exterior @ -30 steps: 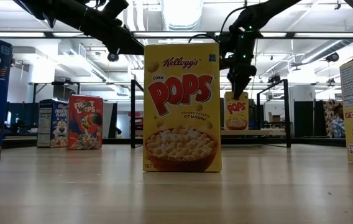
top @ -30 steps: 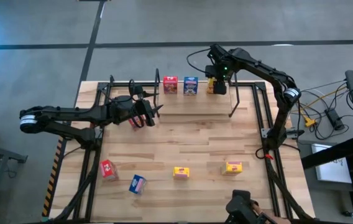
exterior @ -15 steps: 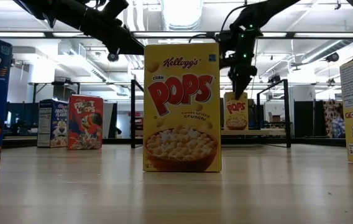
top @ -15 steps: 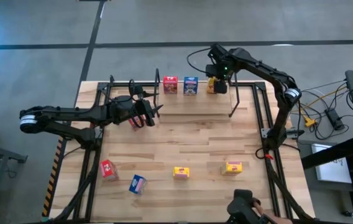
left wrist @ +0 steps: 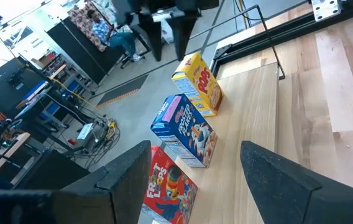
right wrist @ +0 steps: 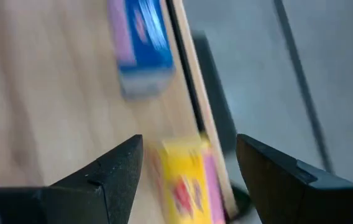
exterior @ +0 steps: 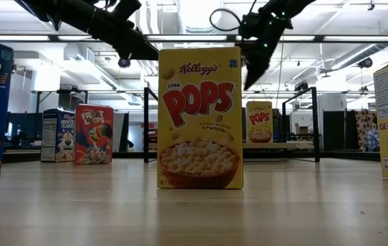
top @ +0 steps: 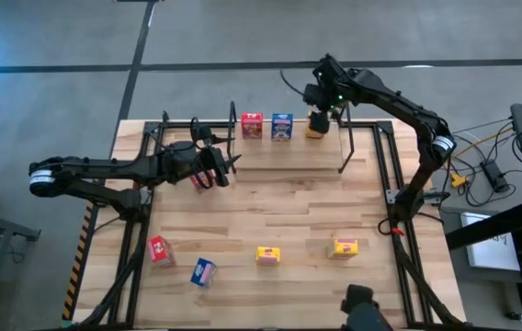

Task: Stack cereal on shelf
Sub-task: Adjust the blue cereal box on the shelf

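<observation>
1. Right gripper (top: 321, 94) has let go of the yellow box (top: 317, 124) and has risen off it; a second ago its fingers were still down around the box's top, and now they stand spread with empty air between them.
2. Yellow box stands upright on the shelf (top: 289, 154), at the end of a row beside the blue box (top: 282, 127) and the red box (top: 252, 125), unchanged in place since the release.
3. Seen from table height, the right gripper (exterior: 254, 65) hangs tilted above the yellow box (exterior: 259, 122), clear of it and not touching.
4. Right wrist view shows the yellow box (right wrist: 187, 180) below and between the two spread fingers (right wrist: 111, 177), with the blue box (right wrist: 140, 45) farther along the shelf edge.
5. Left gripper (top: 220, 166) has not moved; it hovers near the shelf's left end with a red box (top: 198, 180) just under it, fingers apart.
6. Left wrist view looks along the row: red box (left wrist: 169, 190), blue box (left wrist: 183, 129), yellow box (left wrist: 198, 83).
7. Four more boxes lie on the table's near side: red (top: 159, 249), blue (top: 204, 271), yellow (top: 268, 255) and yellow (top: 345, 246), well apart from both grippers.
</observation>
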`<state>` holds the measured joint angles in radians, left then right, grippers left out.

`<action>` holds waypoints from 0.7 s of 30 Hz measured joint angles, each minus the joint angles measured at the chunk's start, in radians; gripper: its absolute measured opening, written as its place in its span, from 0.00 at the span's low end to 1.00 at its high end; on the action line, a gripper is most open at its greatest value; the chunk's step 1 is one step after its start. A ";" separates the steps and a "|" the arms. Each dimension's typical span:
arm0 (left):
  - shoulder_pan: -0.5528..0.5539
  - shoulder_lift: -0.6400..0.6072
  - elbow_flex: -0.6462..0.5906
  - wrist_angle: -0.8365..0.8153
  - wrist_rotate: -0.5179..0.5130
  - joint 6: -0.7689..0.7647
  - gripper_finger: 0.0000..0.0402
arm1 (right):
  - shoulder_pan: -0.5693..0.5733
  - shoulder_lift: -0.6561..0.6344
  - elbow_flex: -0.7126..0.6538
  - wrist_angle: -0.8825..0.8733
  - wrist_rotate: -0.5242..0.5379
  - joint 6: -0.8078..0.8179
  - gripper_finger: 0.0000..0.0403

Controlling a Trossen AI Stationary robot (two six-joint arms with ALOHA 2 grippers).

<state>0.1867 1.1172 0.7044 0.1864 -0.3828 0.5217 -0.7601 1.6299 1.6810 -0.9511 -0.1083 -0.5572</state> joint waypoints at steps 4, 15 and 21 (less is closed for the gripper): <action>0.000 0.000 0.000 0.000 0.000 0.000 0.58 | 0.002 0.017 0.000 0.103 -0.166 0.038 0.61; 0.000 0.000 0.000 0.000 0.000 0.000 0.58 | 0.041 0.139 -0.002 0.253 -0.206 0.035 0.61; 0.000 0.000 0.000 0.000 0.000 0.000 0.58 | 0.053 0.160 -0.002 0.261 -0.205 0.040 0.61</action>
<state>0.1871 1.1175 0.7044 0.1860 -0.3828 0.5219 -0.7072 1.7903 1.6794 -0.6896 -0.3129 -0.5176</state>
